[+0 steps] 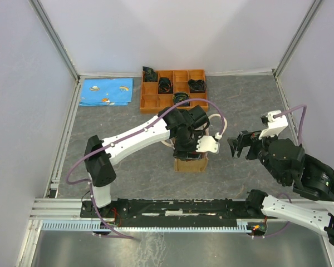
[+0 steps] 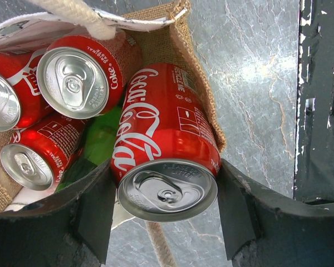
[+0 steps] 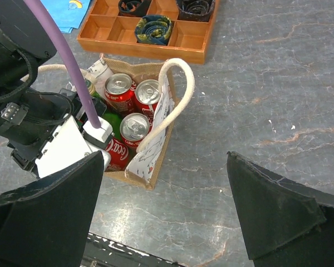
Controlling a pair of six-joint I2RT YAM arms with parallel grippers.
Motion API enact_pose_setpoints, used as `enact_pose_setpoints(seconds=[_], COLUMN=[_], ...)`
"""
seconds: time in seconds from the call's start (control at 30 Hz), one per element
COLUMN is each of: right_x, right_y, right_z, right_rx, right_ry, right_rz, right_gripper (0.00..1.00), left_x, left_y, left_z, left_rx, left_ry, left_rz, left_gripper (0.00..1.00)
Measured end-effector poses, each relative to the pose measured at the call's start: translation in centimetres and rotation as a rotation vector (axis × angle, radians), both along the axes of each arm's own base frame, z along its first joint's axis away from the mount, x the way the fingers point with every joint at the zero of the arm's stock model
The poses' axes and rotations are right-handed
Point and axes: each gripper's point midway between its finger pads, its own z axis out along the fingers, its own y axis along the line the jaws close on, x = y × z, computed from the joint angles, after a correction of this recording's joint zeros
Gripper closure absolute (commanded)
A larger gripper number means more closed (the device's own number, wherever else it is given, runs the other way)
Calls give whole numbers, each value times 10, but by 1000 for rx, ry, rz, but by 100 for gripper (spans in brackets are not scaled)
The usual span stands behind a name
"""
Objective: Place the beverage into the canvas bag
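The cola can point(image 2: 161, 139) sits partway inside the canvas bag point(image 2: 203, 105). It is tilted, base down and tab end up toward the wrist, along a burlap wall and beside three other cans point(image 2: 72, 80). The left pincer point(image 2: 166, 208) clamps its sides, half spread. Grey table point(image 2: 256, 83) stretches right of the bag, where the right pincer point(image 3: 166, 183) hangs wide apart, empty.

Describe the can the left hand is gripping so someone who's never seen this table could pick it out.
Find the tan canvas bag near the orange tray, mid-table. At its edge, a red Coca-Cola can sits between the black fingers of the left hand. Unlike the three red cans standing upright beside it, it lies tilted, script showing.
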Motion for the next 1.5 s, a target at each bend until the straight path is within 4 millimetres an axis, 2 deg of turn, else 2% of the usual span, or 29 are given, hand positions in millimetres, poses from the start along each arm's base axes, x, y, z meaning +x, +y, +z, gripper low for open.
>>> enact_pose_setpoints(seconds=[0.37, 0.9, 1.5], right_x=[0, 1, 2], right_y=[0, 2, 9], right_z=[-3, -10, -15], right_rx=[-12, -30, -46], right_ry=[8, 20, 39], right_rz=[1, 3, 17], right_gripper=[1, 1, 1], left_x=[0, 9, 16], left_y=[-2, -11, -5], left_z=[-6, 2, 0], left_rx=[3, -3, -5], left_ry=[29, 147, 221], left_rz=[34, 107, 161], left_gripper=[97, 97, 97])
